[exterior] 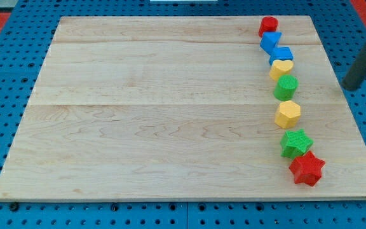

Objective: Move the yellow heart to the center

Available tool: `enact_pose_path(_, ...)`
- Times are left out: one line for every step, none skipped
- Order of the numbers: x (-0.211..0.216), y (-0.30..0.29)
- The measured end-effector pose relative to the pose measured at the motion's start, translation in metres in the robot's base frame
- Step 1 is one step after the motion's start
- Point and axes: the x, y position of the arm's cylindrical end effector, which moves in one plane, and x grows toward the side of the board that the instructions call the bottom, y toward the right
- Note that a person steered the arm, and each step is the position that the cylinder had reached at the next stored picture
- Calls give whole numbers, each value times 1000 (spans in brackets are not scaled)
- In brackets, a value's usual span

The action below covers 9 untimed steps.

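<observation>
The yellow heart (281, 69) lies near the view's right side of the wooden board (157, 108), in a column of blocks. Above it are a blue cube (282, 55), a blue block (271, 41) and a red block (269, 26). Below it are a green round block (286, 86), a yellow hexagon (288, 114), a green star (295, 142) and a red star (307, 168). My tip (349, 86) is at the board's right edge, well to the right of the yellow heart and touching no block.
The board rests on a blue perforated table (5, 76). The column of blocks runs from the view's top right down toward the bottom right.
</observation>
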Motion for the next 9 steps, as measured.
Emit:
enact_pose_path(-13,-48)
enact_pose_path(-15,-88)
enact_pose_path(-22,-148)
enact_pose_path(-29,-222)
enact_pose_path(-65,-164)
enact_pose_path(-75,-204)
enact_pose_path(-64,-257)
enact_pose_path(-23,-250)
enact_pose_path(-24,-172)
